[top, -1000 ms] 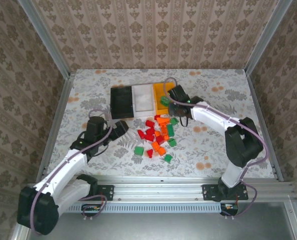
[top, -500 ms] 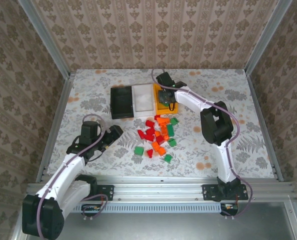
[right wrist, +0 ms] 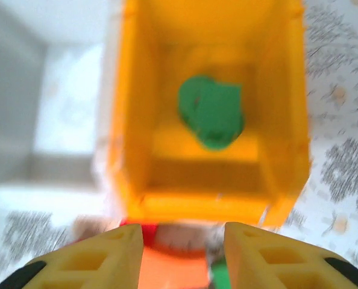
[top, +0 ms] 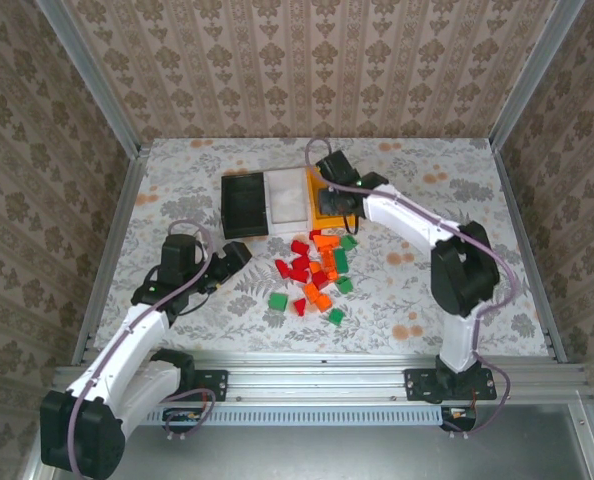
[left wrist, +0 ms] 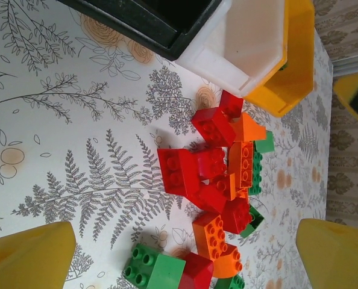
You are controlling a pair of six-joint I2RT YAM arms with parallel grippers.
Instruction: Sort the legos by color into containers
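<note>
Tabletop (top: 177, 180): green brick (right wrist: 212, 117) has dropped into orange bin (right wrist: 287, 126).

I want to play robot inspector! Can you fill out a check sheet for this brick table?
Surface: table with flowery cover.
Job's things: black bin, white bin, orange-yellow bin in a row; green lego inside the orange-yellow bin; pile of legos loose in front.
Clutter: nothing seen.
Grippers: left gripper open, beside the pile; right gripper above the orange-yellow bin, jaws apart, empty.
Cables: cables loop along both arms.
Surroundings: wallpapered walls, metal rail.
</note>
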